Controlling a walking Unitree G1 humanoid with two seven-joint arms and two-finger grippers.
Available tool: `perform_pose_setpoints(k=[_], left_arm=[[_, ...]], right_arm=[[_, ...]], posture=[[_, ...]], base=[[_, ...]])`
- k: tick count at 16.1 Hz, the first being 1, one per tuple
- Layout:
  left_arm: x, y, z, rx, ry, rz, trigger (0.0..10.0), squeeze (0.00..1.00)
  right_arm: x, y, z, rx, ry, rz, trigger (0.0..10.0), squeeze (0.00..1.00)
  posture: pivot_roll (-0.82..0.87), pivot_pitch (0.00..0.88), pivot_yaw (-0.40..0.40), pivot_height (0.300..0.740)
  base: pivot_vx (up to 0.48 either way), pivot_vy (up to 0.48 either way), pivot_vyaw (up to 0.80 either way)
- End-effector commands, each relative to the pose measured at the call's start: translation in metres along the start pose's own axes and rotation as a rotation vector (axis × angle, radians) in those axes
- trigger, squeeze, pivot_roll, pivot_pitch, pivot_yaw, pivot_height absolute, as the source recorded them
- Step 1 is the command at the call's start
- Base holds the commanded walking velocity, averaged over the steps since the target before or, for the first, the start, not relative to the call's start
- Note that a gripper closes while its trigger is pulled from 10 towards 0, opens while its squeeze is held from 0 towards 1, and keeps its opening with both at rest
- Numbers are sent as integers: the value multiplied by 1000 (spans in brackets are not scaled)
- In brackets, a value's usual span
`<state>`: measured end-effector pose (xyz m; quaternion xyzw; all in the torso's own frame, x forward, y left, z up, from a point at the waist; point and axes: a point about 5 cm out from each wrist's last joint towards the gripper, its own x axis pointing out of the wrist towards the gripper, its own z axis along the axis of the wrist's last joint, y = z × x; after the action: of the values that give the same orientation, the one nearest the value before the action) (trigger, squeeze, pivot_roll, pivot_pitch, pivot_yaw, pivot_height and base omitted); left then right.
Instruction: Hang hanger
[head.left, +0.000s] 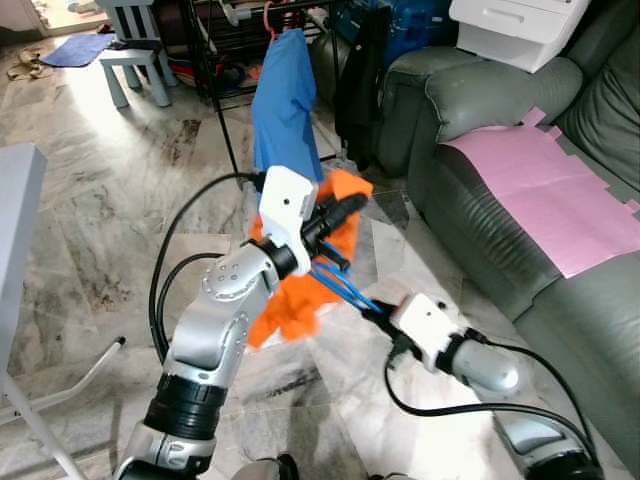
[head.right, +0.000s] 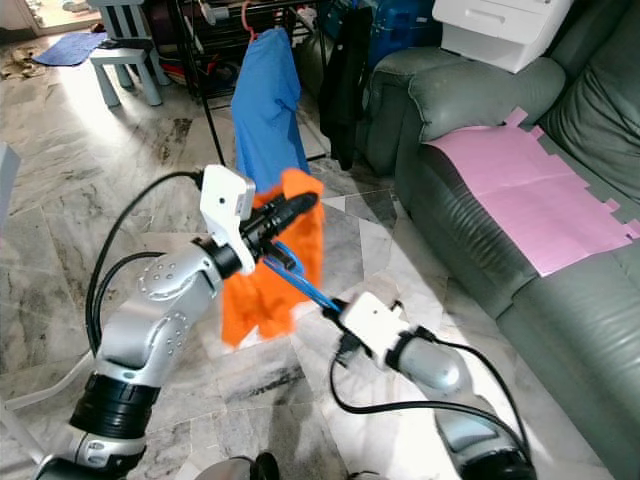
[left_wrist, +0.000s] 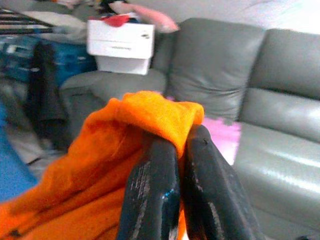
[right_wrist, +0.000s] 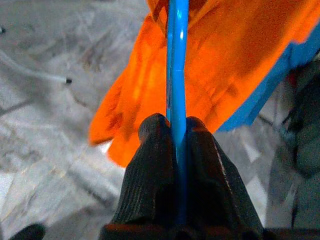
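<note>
— Where is the hanger right now?

— The blue hanger (head.left: 345, 287) is carried in mid-air between the two arms, above the marble floor (head.left: 120, 200), with an orange garment (head.right: 275, 265) held up beside it. The right gripper (right_wrist: 176, 145) has its fingers clenched on one thin blue bar of the hanger; the right wrist view shows the bar pinched straight down the seam between them.

— And the left arm?

— The left gripper (left_wrist: 175, 175) is pressed shut on a fold of the orange cloth at its upper edge. So one arm holds the frame, the other the fabric.

— Which step would you call this?

— Putting the garment on the hanger, I'd judge: the cloth is gathered up but not yet on the frame. The black clothes rack (head.left: 215, 90) stands at the far side, left of the grey sofa (head.left: 520, 210), and a blue garment (head.left: 285, 100) already hangs there from a red hanger hook (head.left: 270, 18), with a dark garment (head.left: 360, 80) just to its right.

— What does the next move call for?

— Working the hanger into the orange garment. I can't make out the hook of the blue hanger, so its facing is uncertain. The left gripper would afterwards probably have to let the cloth drop free so it hangs rather than bunches.
</note>
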<state>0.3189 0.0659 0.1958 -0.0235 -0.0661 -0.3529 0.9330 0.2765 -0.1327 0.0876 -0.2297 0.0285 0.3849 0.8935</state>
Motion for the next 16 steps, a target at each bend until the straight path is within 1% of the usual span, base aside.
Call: perform_pose_setpoints(k=[1,2,3,4,5,7,8,9,10,11,12,14,15,16], left_arm=[[-1,8,-2,12,16,53,10000,0],[-2,14,-7,34,53,90,10000,0],[-2,15,-8,38,61,99,10000,0],[-3,24,-14,77,97,165,10000,0],[-5,36,-18,121,119,250,10000,0],[-6,48,-18,97,125,317,10000,0],[-7,50,-18,107,128,323,10000,0],[-8,55,-18,130,153,352,10000,0],[-8,56,-18,120,154,360,10000,0],[-9,55,-16,98,150,370,10000,0],[-9,55,-15,76,170,385,10000,0],[-7,56,-10,15,157,418,10000,0],[-4,59,0,-71,122,447,10000,0],[-3,60,4,-94,111,451,10000,0]], right_arm=[[2,-2,13,-29,-69,-5,10000,0],[2,0,16,-52,-88,-3,10000,0],[3,0,17,-59,-91,-2,10000,0],[3,0,25,-59,-124,4,10000,0],[4,2,30,-52,-140,23,10000,0],[4,4,26,-35,-119,41,10000,0],[4,5,24,-36,-113,42,10000,0],[3,6,20,-15,-96,45,10000,0],[3,6,19,-2,-89,46,10000,0],[4,9,10,49,-53,50,10000,0],[4,11,5,50,-34,47,10000,0],[3,16,-2,116,-16,56,10000,0],[2,16,-10,185,2,37,10000,0],[1,15,-14,201,9,18,10000,0]], posture=[[-56,101,19,740],[-54,99,17,740],[-54,99,17,740],[-54,99,20,740],[-57,97,20,740],[-60,97,19,740],[-58,97,20,740],[-59,98,20,740],[-60,98,20,740],[-59,99,18,740],[-57,100,17,740],[-54,99,14,740],[-53,101,10,740],[-52,101,9,740]], base=[[0,0,0],[0,0,0],[0,0,0],[0,0,0],[0,0,0],[0,0,0],[0,0,0],[0,0,0],[0,0,0],[0,0,0],[0,0,0],[0,0,0],[0,0,0],[0,0,0]])
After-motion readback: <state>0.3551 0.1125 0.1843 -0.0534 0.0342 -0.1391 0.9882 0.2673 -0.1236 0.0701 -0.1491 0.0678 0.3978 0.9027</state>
